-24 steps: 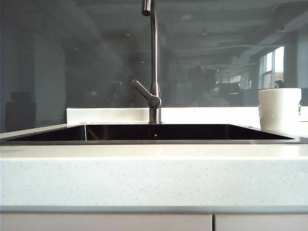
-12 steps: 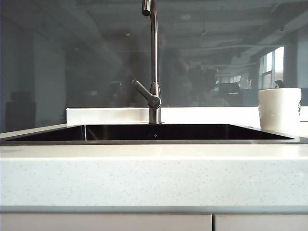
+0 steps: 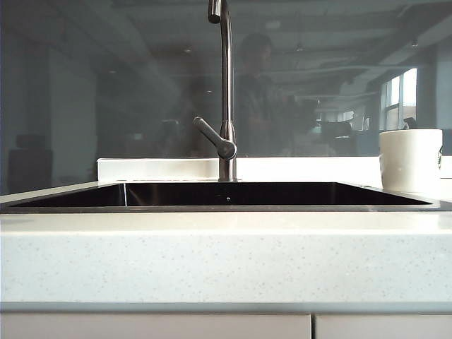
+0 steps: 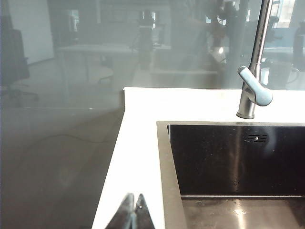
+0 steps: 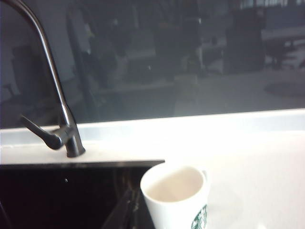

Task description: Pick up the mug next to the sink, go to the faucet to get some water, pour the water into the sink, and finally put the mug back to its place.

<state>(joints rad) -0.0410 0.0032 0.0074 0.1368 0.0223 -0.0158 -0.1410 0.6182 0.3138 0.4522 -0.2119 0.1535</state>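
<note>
Exterior view lacks pincers; right pincer [image 5: 129,210] shut beside mug [image 5: 177,198].

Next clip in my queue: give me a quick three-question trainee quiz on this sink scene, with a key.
1. True or false: the mug is held by a gripper.
2. Where does the mug stand? A in the sink; B on the counter right of it; C under the faucet.
3. What state are the left gripper and right gripper in?

Key:
1. False; it stands free.
2. B.
3. Both shut and empty, the left near the sink's left rim, the right just short of the mug.
</note>
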